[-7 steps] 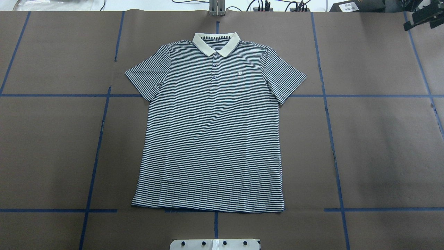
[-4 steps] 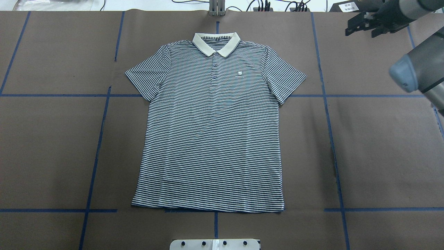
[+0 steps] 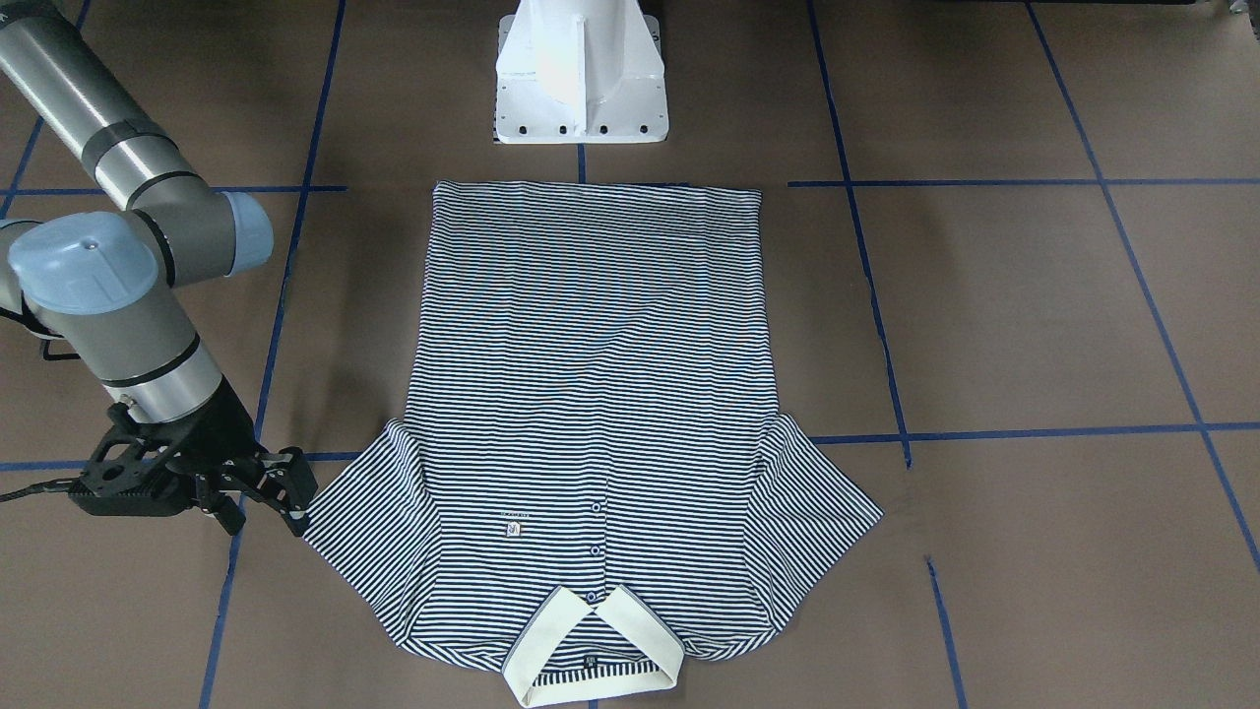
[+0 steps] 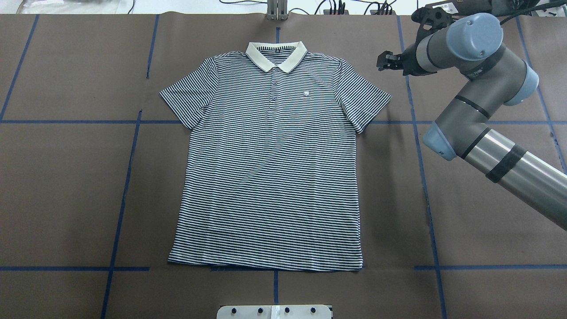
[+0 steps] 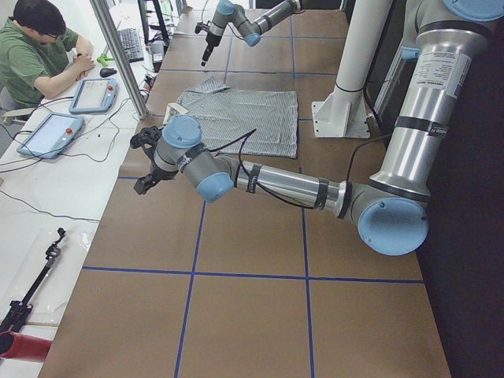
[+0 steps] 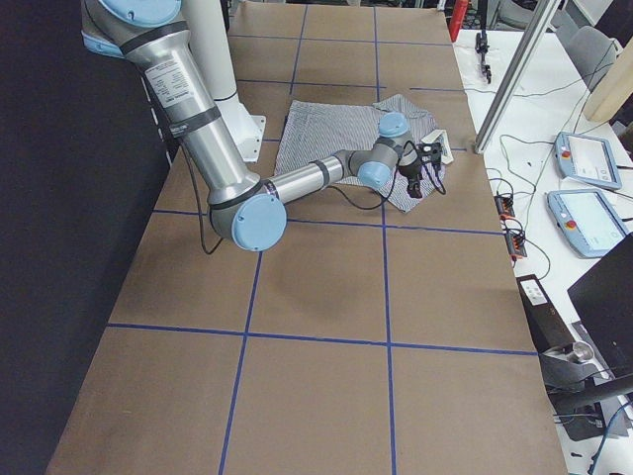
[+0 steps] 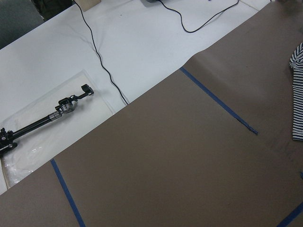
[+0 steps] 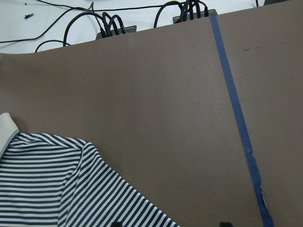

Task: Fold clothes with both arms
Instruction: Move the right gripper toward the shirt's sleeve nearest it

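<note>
**Right arm closes on striped polo as left waits wide**

The left pincer (image 5: 146,177) hangs off beyond the left end of the work area. It shows only in the side view, and it is spread wide. Its wrist camera catches just a sliver of striped cloth at the frame's right edge, which puts the garment well apart from it, off to its right.

At centre, the polo shirt (image 4: 270,177) lies flat and face up on the table (image 4: 487,199). Its long axis runs near to far, with the hem (image 4: 266,263) toward the robot's base and the cream collar (image 4: 277,55) at the far side. The left sleeve (image 4: 186,97) and right sleeve (image 4: 365,99) are both fanned out, and no fold has been made.

At right, the right pincer (image 4: 383,61) hovers spread and empty just beside the right sleeve's outer edge, level with the shoulder. Its wrist view shows two dark fingertips (image 8: 116,223) set wide apart, with the striped shoulder to their left.

The right arm (image 4: 478,93) is plainly the nearer of the two. The cloth it needs lies to its left and slightly toward the robot, so a first grasp on that sleeve looks likely. The left arm (image 5: 276,181) would have to cross a wide stretch of table to reach the opposite sleeve.
</note>
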`<state>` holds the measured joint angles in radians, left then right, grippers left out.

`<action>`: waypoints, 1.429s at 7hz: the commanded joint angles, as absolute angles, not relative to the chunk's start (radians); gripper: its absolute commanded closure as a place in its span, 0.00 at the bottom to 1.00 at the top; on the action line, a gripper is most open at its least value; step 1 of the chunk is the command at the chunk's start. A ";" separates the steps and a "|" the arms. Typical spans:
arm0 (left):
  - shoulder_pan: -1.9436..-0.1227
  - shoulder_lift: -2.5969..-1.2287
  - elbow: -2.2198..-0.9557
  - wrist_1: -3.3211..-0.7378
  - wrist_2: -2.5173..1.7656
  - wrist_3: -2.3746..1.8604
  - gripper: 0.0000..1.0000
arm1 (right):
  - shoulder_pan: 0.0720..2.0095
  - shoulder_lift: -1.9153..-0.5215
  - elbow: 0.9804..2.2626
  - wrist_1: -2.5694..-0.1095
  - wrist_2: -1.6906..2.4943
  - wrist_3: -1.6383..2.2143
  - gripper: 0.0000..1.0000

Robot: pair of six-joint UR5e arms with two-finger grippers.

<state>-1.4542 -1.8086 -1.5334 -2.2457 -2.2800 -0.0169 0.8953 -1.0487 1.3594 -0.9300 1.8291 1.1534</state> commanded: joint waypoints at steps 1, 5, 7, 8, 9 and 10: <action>-1.454 -1.809 -1.534 -2.246 -2.279 -0.017 0.00 | 0.861 -1.038 1.286 -0.854 1.798 1.172 0.33; -1.454 -1.810 -1.534 -2.246 -2.278 -0.018 0.00 | 0.828 -1.061 1.250 -0.822 1.760 1.172 0.35; -1.450 -1.810 -1.534 -2.244 -2.278 -0.018 0.00 | 0.819 -1.061 1.232 -0.821 1.743 1.172 0.37; -1.450 -1.809 -1.534 -2.246 -2.278 -0.017 0.00 | 0.818 -1.062 1.232 -0.821 1.743 1.172 0.37; -1.448 -1.809 -1.534 -2.244 -2.278 -0.018 0.00 | 0.816 -1.062 1.233 -0.821 1.743 1.172 0.37; -1.448 -1.810 -1.534 -2.246 -2.278 -0.018 0.00 | 0.815 -1.063 1.232 -0.821 1.743 1.172 0.40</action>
<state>-1.4488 -1.8091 -1.5340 -2.2449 -2.2780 -0.0180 0.8166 -1.0619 1.2329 -0.8207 1.7431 1.1719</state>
